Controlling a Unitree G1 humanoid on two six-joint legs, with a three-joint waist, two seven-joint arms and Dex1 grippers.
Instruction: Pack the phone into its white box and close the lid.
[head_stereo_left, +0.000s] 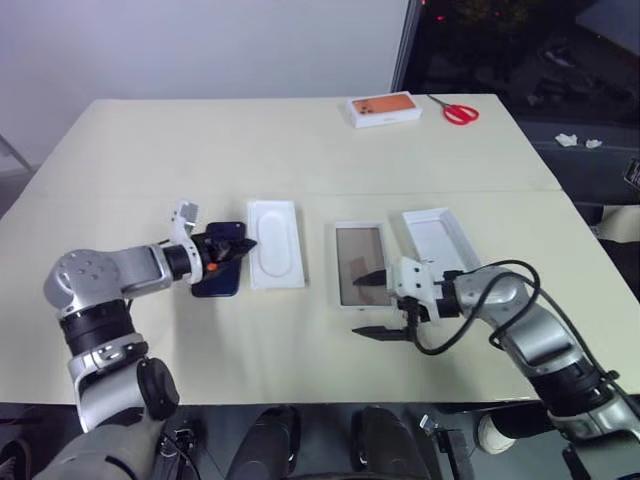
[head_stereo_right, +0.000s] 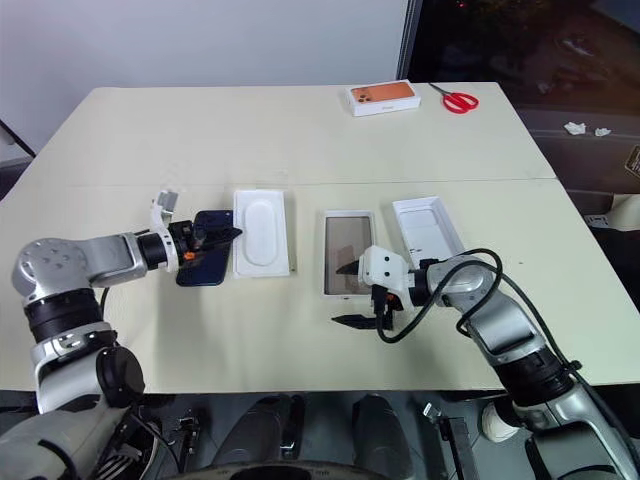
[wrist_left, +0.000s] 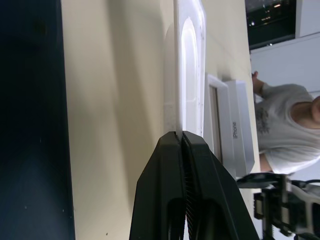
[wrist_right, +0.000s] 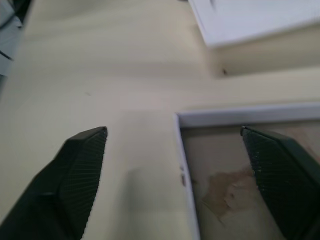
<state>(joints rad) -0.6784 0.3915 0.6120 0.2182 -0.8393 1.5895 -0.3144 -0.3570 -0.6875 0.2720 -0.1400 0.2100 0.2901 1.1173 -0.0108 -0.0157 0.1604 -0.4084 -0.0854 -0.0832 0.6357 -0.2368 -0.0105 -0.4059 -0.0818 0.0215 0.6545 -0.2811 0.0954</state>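
One glossy navy phone (head_stereo_left: 218, 278) lying flat; left gripper (wrist_left: 183, 142) pressing together on a white insert, right gripper (head_stereo_left: 378, 302) spreading apart over one shallow cardboard white box (head_stereo_left: 361, 266); one lid (head_stereo_left: 440, 238) sitting beside.

Left pincer (wrist_left: 184, 145) closed, right pincer (wrist_right: 180, 150) agape

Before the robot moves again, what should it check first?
1. White box open and empty: ok.
2. Lid off, beside the box: ok.
3. Phone gripped by the shut left pincer: not ok.
4. Right pincer clear of the box: not ok; open, it straddles a wall.
5. Phone in the box: not ok; it is beyond the white insert.
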